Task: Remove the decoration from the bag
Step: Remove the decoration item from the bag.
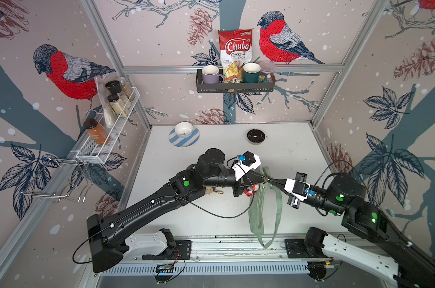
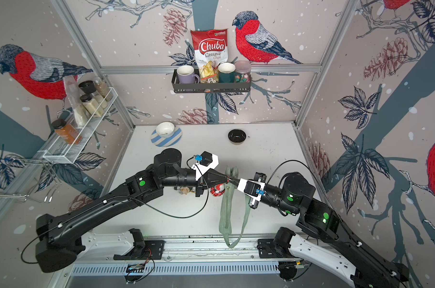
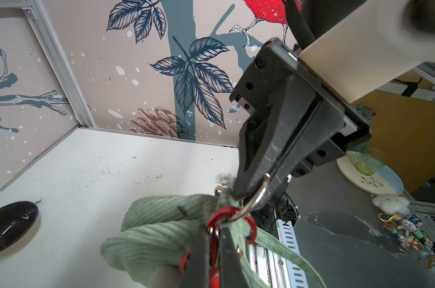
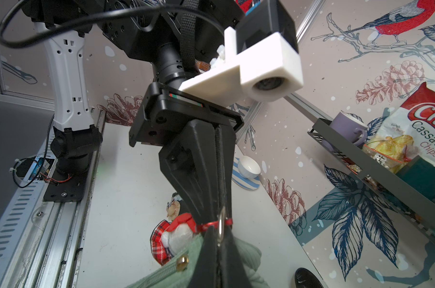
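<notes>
Two grippers meet nose to nose at mid-table! The left gripper [image 1: 263,180] is clamped tight on the red clip [image 3: 220,217], and the right gripper [image 1: 270,181] is pinched closed on the bag's metal ring [image 3: 257,200]. From there the green bag [image 1: 257,214] trails toward the near edge of the table [image 1: 161,224], with the plush charm [image 4: 172,239] just beside its far end.

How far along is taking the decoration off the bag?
Both grips look made: right claw shut on the bag's metal ring, left claw shut on the red clip. The clip is still through the ring, plaid toy hanging. Remaining: unhook it and pull away.
</notes>
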Controlling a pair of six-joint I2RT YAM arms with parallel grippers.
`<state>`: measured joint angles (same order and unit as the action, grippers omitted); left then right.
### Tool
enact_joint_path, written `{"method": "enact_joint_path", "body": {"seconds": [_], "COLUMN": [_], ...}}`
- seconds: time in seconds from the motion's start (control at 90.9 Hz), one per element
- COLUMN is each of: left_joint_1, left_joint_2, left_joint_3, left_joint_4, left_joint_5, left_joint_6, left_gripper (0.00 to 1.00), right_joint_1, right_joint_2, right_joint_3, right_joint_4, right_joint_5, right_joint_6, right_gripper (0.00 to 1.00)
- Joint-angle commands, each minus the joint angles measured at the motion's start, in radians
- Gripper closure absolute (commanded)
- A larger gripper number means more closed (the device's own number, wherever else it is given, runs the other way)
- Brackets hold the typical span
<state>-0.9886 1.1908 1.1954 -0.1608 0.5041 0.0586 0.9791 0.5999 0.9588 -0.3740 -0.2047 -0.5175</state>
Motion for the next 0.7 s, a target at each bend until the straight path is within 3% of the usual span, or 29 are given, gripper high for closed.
{"method": "enact_joint_path", "body": {"seconds": [0.0, 0.693], "left_joint_1": [0.004, -0.01], "left_joint_2": [-0.002, 0.027], "left_joint_3": [0.001, 0.048], "left_joint_4": [0.047, 0.062], "left_joint_5": [-0.004, -0.263], "left_joint_6": [-0.009, -0.292], "left_gripper": [1.0, 1.0], "right_joint_1": [0.001, 0.0], "right_joint_2": [-0.005, -0.025], "right_joint_3": [0.011, 0.005], "right_joint_4": [0.038, 0.01], "right_joint_5": [-0.009, 0.014], "right_joint_6": [0.013, 0.002], "right_gripper": [1.0, 1.0]}}
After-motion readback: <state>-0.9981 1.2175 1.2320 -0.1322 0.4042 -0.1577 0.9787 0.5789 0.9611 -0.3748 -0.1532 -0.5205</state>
